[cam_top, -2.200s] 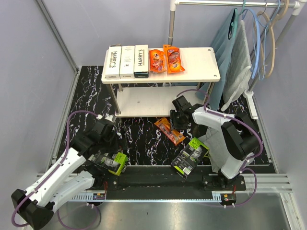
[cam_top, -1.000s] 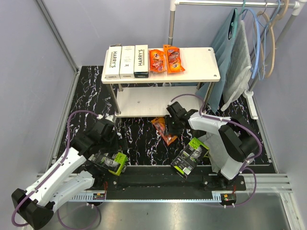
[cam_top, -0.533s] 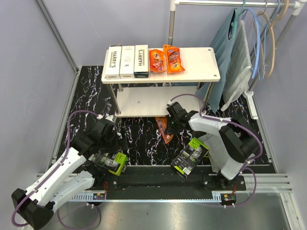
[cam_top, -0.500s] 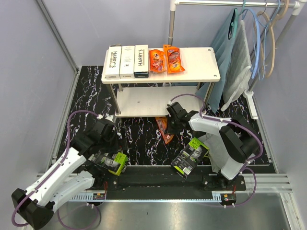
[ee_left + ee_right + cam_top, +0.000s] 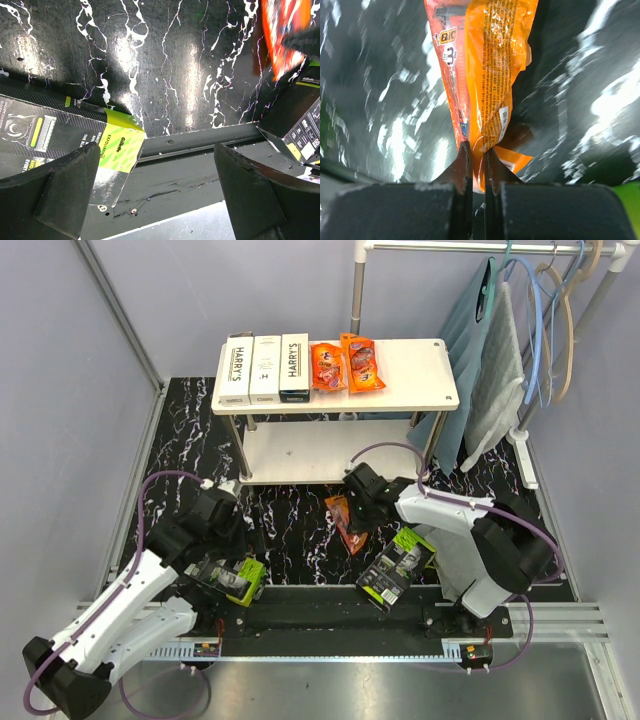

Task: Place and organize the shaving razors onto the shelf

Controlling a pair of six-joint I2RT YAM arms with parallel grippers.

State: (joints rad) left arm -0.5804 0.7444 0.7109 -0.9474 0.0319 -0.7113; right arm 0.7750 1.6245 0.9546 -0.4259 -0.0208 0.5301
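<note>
Nearest of all, well in front of the shelf (image 5: 400,390), a black-and-green blister pack (image 5: 75,140) lies on the dark marbled table (image 5: 290,530), at its front rail. The left pincer (image 5: 157,190) hovers over this pack with its jaws spread wide, and nothing is held in it. A second blister pack (image 5: 397,567) lies as far in front of the shelf, further to the right. Both are judged light and fairly stiff, being card and moulded plastic, so they are best taken across a thin edge and not over the bulging face.

Closer to the shelf, just in front of its lower board, an orange pack (image 5: 485,75) is pinched by one end in the right pincer (image 5: 474,165), whose jaws are closed almost fully on the film. Whether the pack is clear of the table cannot be told. It is judged very light, limp and slippery. The film is creased lengthwise in the grip, so a firm hold near the sealed end is advised, and some sagging and swinging should be expected.

Farthest away, on the shelf's top board, three white boxes (image 5: 265,368) are lined up at the left. Two orange packs (image 5: 346,364) are laid just beside them, and the right part is left bare.
</note>
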